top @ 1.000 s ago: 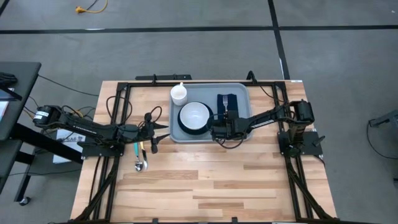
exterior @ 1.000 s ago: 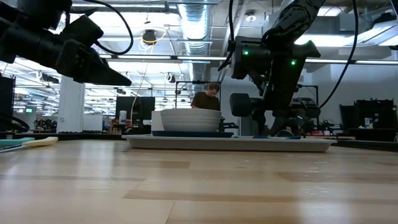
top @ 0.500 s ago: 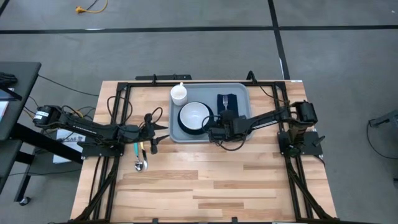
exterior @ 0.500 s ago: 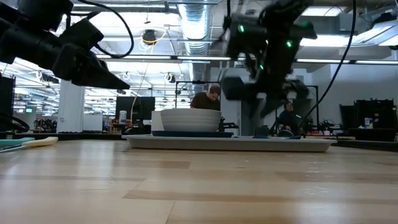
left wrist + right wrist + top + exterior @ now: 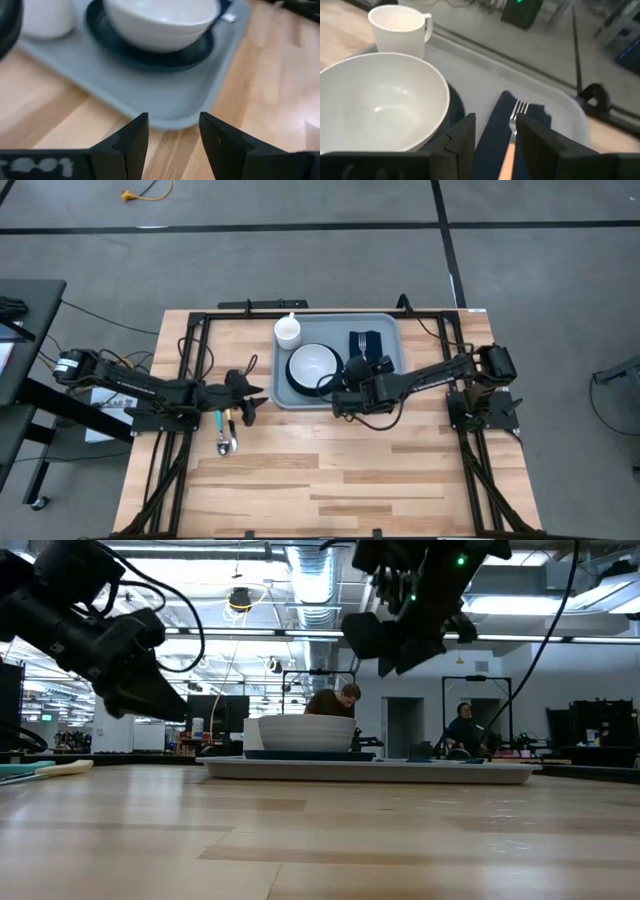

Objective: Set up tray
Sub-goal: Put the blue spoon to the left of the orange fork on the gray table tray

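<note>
Tray (image 5: 385, 330) sits at the table's far middle, loaded with plate, bowl (image 5: 313, 364), cup (image 5: 288, 331), napkin and fork (image 5: 512, 134). Spoon (image 5: 225, 443) lies outside. Both grippers empty, fingers narrowly parted: left (image 5: 254, 402), right (image 5: 341, 402).

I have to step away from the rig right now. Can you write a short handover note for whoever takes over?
Left gripper: open, empty, low over the table just left of the tray.
Right gripper: open, empty, raised above the tray's front part.
On the tray: white bowl on a dark plate, white mug at the far left corner, fork lying on the navy napkin.
Off the tray: a teal-handled spoon and a cream-handled utensil on the wood near the left gripper.
Left to do: probably moving those two onto the tray.
</note>
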